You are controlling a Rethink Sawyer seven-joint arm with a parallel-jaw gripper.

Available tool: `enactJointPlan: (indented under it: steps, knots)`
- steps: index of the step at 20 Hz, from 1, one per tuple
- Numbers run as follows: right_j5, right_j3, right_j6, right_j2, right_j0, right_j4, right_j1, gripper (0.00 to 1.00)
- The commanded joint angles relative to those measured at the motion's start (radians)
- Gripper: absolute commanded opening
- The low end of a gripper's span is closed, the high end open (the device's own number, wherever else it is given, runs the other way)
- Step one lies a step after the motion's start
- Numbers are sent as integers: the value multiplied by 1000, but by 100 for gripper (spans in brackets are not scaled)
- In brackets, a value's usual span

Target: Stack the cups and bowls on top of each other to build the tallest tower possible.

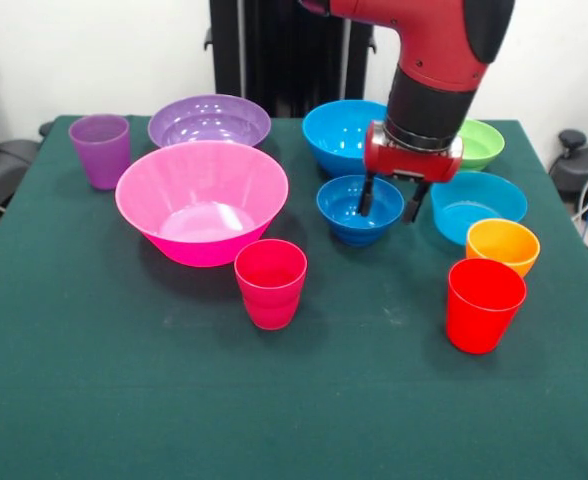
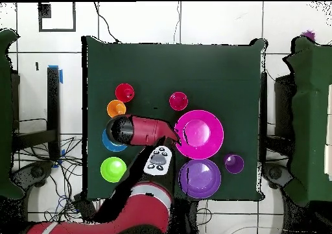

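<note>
Lots of bare green table (image 1: 124,400) up close. Shiny round plastic everywhere. Near: red cup (image 1: 485,304) on the right, pink cup (image 1: 270,282) in the middle. Behind those, orange cup (image 1: 502,244), huge pink bowl (image 1: 202,200), cyan bowl (image 1: 479,204). Gripper (image 1: 389,208) spread open across the right rim of the small dark blue bowl (image 1: 357,209). Far: purple cup (image 1: 101,149), purple bowl (image 1: 209,121), large blue bowl (image 1: 339,132), green bowl (image 1: 482,144). Nothing stacked yet.

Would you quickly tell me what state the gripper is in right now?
Gripper: open, fingers straddling the right rim of the small dark blue bowl, gripping nothing yet.
</note>
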Motion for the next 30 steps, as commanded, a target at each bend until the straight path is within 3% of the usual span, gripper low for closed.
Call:
enactJointPlan:
  steps: [1, 24, 30]
  knots:
    - [98, 1, 204, 75, 24, 40, 83, 100]
    - [132, -41, 274, 8, 82, 28, 142, 100]
    - [109, -34, 281, 33, 68, 41, 135, 100]
